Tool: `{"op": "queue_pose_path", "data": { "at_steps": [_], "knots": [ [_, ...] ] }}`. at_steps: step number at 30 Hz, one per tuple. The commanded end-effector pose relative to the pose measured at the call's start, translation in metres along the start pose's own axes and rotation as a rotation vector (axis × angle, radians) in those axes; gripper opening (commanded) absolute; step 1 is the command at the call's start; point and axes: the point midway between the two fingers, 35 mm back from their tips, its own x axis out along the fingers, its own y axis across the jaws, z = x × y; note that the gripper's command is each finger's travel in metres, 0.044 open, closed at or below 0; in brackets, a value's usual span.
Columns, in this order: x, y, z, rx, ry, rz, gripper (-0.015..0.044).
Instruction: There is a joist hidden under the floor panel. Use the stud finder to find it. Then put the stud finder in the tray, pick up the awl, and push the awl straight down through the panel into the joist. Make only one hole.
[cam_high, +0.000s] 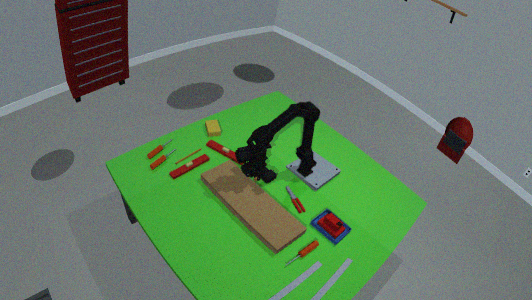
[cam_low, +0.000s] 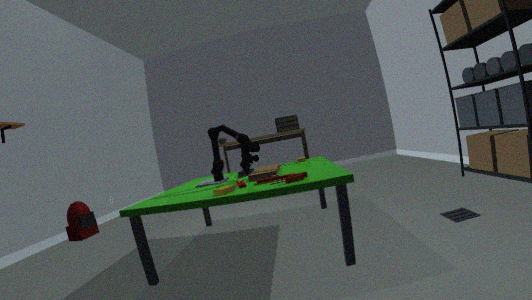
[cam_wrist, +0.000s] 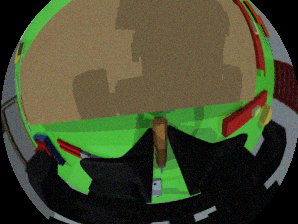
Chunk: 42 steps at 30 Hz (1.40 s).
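My gripper (cam_high: 257, 177) (cam_wrist: 158, 129) is shut on the awl, low beside the panel's long edge on the arm-base side. The awl (cam_wrist: 159, 139) shows its brown handle between the fingertips and a thin metal shank pointing toward the palm side of the wrist view. Whether it touches the table, I cannot tell. The tan floor panel (cam_high: 253, 211) (cam_low: 263, 173) (cam_wrist: 75, 50) lies flat, with the arm's shadow on it. The red stud finder (cam_high: 331, 224) lies in the blue tray (cam_high: 320, 230) (cam_wrist: 56, 151). No hole is visible in the panel; the joist is hidden.
Red-handled pliers (cam_high: 296, 200) lie between the arm base plate (cam_high: 325, 175) and the tray. An orange-handled screwdriver (cam_high: 308, 248) lies near the panel's near end. Two red levels (cam_high: 189, 166) (cam_wrist: 245, 113), more screwdrivers, a pencil and a yellow block (cam_high: 213, 127) lie beyond the far end.
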Motion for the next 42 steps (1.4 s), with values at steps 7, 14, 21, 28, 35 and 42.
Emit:
{"op": "queue_pose_path", "data": {
  "at_steps": [7, 14, 21, 28, 35, 42],
  "knots": [
    [-0.060, -0.001, -0.002, 0.003, -0.004, -0.005, 0.0000],
    [-0.096, 0.001, -0.011, 0.003, -0.004, -0.005, 0.0000],
    [-0.089, 0.000, -0.003, 0.012, -0.053, 0.003, 0.0000],
    [-0.079, -0.005, 0.025, 0.068, -0.250, 0.028, 0.0000],
    [-0.078, -0.012, 0.046, 0.124, -0.423, 0.052, 0.0000],
    [-0.081, -0.019, 0.066, 0.151, -0.620, 0.068, 0.0000]
  ]
}}
